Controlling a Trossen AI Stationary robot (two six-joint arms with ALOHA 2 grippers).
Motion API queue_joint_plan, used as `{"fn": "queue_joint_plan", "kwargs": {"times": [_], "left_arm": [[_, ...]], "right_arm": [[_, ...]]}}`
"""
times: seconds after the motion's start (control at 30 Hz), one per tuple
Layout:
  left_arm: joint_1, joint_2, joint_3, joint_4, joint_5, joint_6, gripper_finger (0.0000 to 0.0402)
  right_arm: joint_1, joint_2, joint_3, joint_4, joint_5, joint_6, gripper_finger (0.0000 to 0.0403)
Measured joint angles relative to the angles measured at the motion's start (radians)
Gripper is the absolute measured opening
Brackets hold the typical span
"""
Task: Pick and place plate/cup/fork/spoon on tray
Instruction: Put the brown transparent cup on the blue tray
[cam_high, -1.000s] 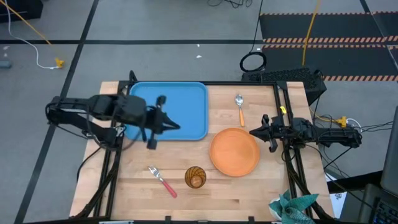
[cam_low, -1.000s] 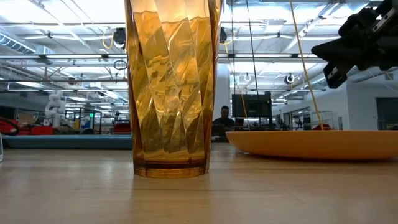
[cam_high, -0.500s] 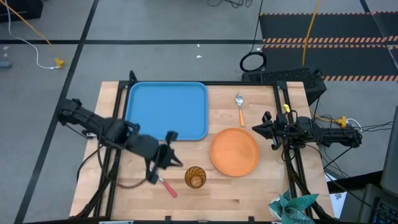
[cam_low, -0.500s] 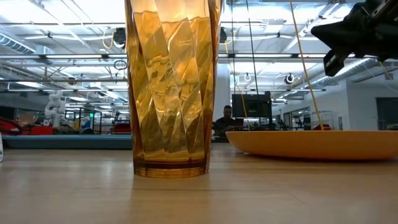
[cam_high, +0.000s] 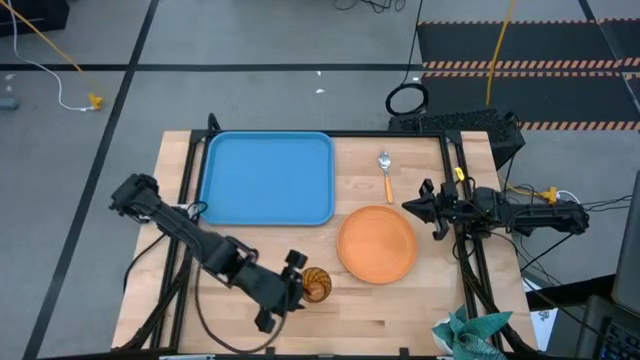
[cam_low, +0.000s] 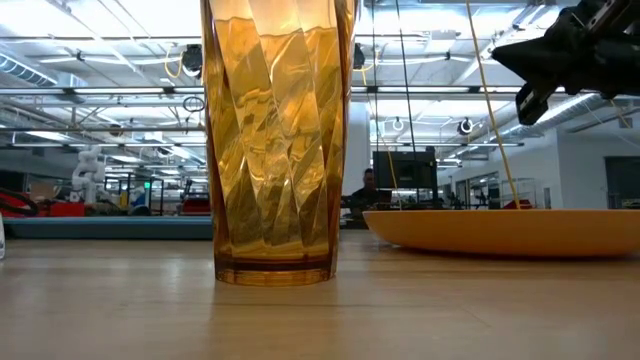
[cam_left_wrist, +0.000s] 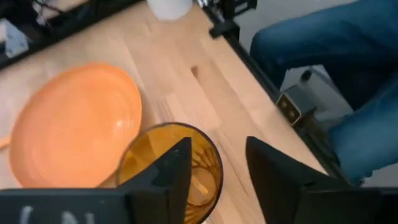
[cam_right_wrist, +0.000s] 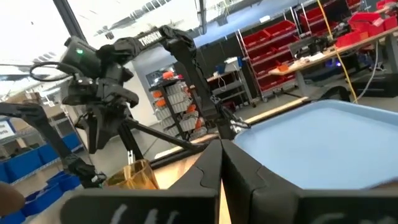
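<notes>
The left wrist view shows the left end effector (cam_left_wrist: 214, 171) spread apart beside the cup (cam_left_wrist: 171, 171) (the high view hides this); the right end effector (cam_right_wrist: 221, 163) is closed together.

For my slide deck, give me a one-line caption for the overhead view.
Left gripper open beside the translucent amber tumbler, round orange plate alongside, light-blue rectangular tray empty.

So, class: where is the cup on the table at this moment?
In the high view the cup stands near the table's front edge, left of the plate, with the open left gripper right beside it.
</notes>
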Motion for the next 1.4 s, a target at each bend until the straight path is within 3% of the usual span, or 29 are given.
{"fn": "queue_joint_plan", "kwargs": {"times": [0.17,0.63,0.9,1.07,1.3,1.4], "left_arm": [[0.0,0.045,0.0,-0.002,-0.002,-0.043,0.0186],[-0.018,0.093,-0.001,-0.078,0.001,-0.064,0.0189],[-0.005,0.106,-0.001,-0.086,-0.005,0.037,0.0185],[0.01,0.111,-0.001,-0.125,-0.002,0.063,0.0136],[0.02,0.111,-0.001,-0.131,0.001,0.13,0.0027],[0.031,0.111,-0.002,-0.13,0.006,0.139,0.0012]], "right_arm": [[0.0,0.066,0.031,0.009,0.0,-0.017,0.0],[0.03,0.273,0.162,0.019,0.0,-0.077,0.0],[0.075,0.377,0.257,0.017,-0.001,-0.138,0.0],[0.111,0.413,0.299,0.012,-0.001,-0.16,0.0],[0.165,0.441,0.348,0.011,0.03,-0.178,0.0],[0.198,0.451,0.366,0.01,0.066,-0.207,0.0]]}}
